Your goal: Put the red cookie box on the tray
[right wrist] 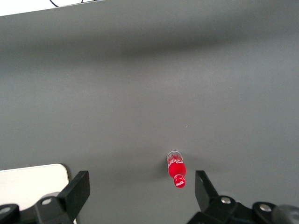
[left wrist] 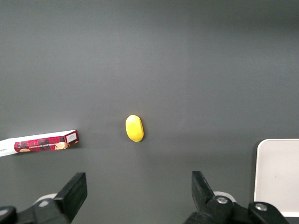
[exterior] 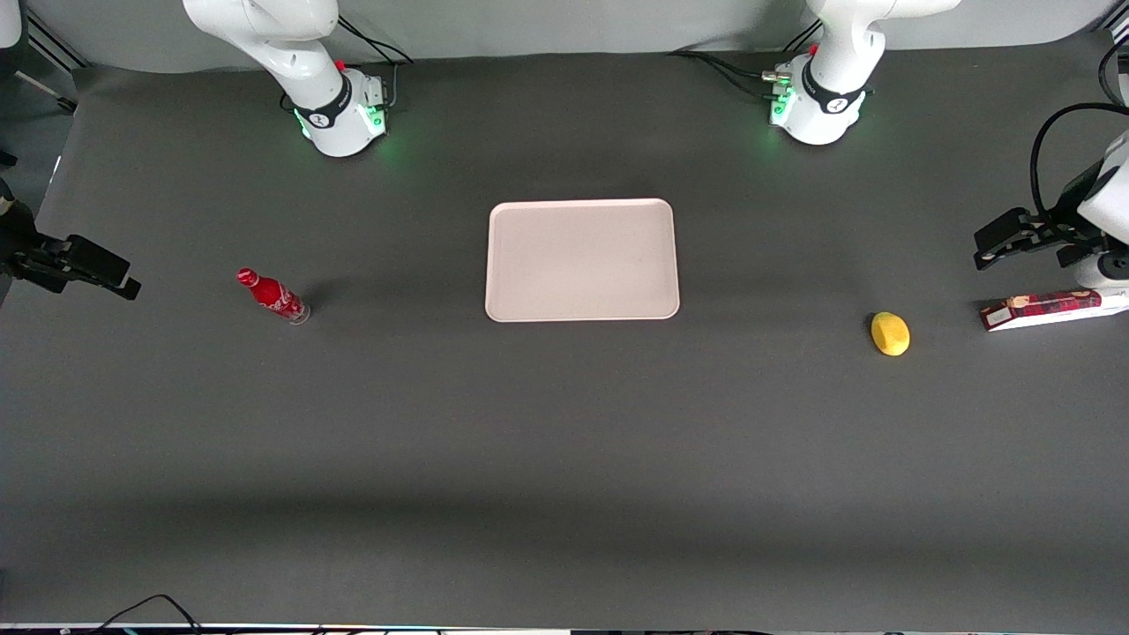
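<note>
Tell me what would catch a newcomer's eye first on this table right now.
Likely the pale tray, bare at the table's middle. Then the colours: a yellow lemon-like fruit between the tray and the red cookie box, which lies flat at the working arm's end, and a red bottle toward the parked arm's end. The left gripper hangs open above the box.

Grey table (exterior: pixel 564 459): tray (exterior: pixel 582 259), box (exterior: pixel 1050 310), lemon (exterior: pixel 890 333), bottle (exterior: pixel 272 295)

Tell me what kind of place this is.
Probably a robot lab tabletop: a dark grey mat, a pale pinkish rectangular tray, a flat red cookie box, and the left arm's gripper hovering open above it.
</note>
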